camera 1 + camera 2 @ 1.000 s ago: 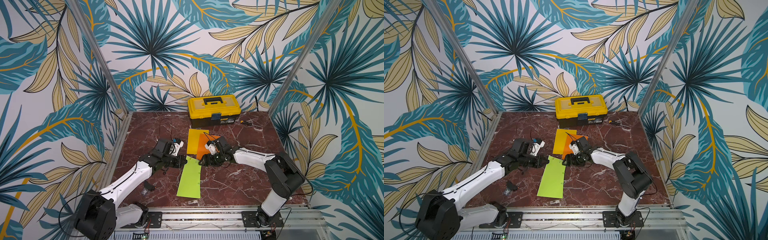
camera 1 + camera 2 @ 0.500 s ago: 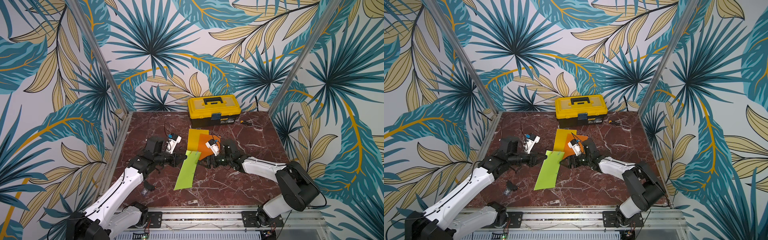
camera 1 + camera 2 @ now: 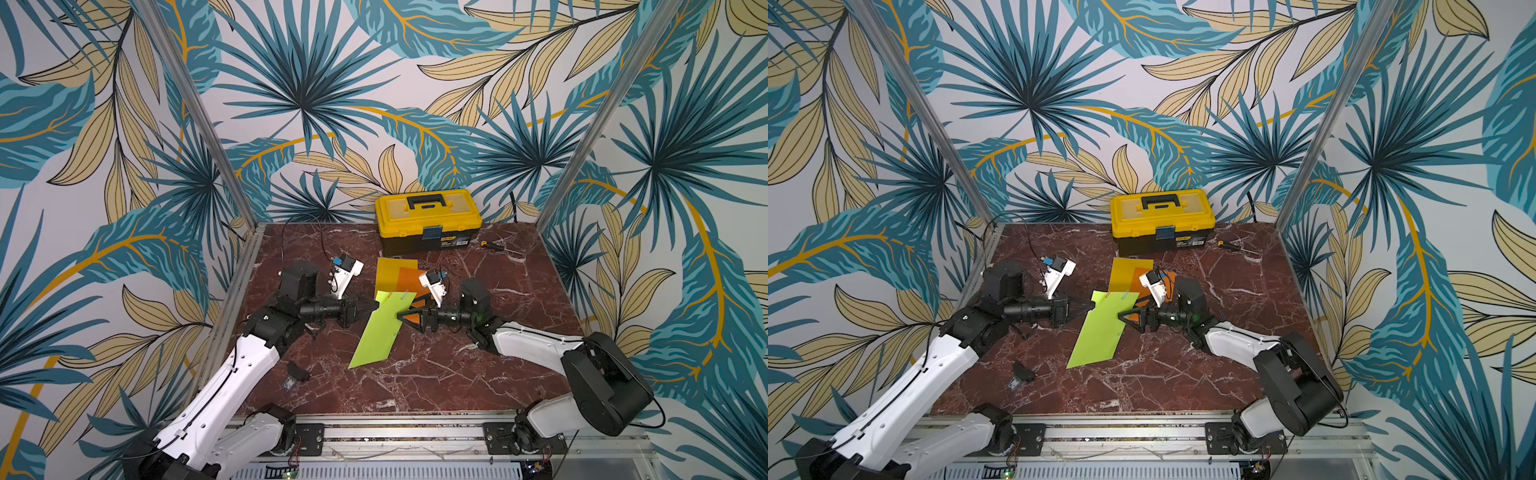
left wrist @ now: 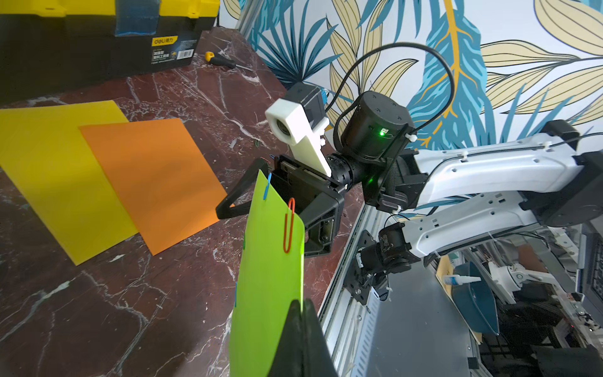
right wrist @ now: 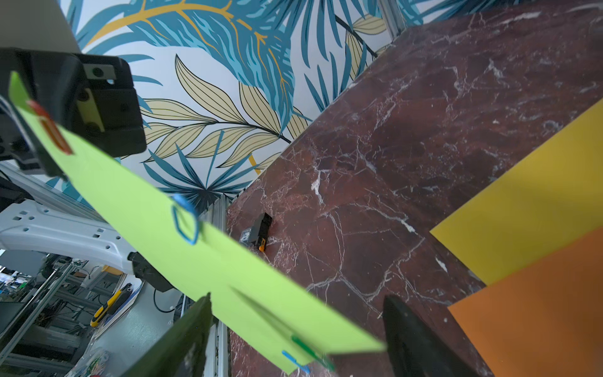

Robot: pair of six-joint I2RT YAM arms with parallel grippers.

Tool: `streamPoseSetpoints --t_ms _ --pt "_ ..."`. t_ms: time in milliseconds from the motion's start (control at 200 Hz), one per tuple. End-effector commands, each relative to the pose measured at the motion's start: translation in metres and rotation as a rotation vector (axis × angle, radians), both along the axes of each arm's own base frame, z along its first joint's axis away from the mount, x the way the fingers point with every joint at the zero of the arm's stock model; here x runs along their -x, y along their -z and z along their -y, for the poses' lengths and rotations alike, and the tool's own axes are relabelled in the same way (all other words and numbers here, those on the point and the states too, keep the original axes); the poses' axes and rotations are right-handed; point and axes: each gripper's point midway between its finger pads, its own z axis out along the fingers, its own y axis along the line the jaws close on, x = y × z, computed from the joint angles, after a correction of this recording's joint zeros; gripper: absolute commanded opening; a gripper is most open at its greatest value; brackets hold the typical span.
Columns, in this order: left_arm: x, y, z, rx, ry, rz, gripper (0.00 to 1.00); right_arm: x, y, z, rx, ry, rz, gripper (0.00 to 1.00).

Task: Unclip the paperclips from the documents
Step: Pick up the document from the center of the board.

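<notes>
The lime green sheet (image 3: 380, 328) hangs tilted above the middle of the counter (image 3: 457, 374). A red paperclip (image 4: 288, 225), a blue paperclip (image 4: 267, 186) and a green paperclip (image 5: 311, 352) sit on its edges. The left fingers (image 4: 300, 342) are pinched together on one edge of the sheet. The right fingers (image 5: 411, 333) stand wide apart astride the opposite edge, gripping nothing. Just behind, the orange sheet (image 3: 409, 276) lies flat, overlapping the yellow sheet (image 3: 390, 268). Farther back are a yellow-and-black toolbox (image 3: 428, 220) and a screwdriver (image 3: 492, 245).
</notes>
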Motion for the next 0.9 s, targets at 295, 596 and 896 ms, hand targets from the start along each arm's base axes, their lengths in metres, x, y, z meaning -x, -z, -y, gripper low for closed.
streamPoseSetpoints --t_ms 295,596,896 --pt "0.008 -0.031 0.001 0.072 0.072 0.067 0.0 0.025 -0.062 -0.005 -0.208 -0.18 0.089 0.79" --pt "0.001 -0.027 -0.004 0.092 0.054 0.057 0.0 0.037 -0.068 -0.004 -0.207 -0.232 0.057 0.5" --pt "-0.001 -0.021 -0.008 0.092 0.047 0.04 0.0 0.037 -0.067 -0.001 -0.154 -0.21 0.052 0.24"
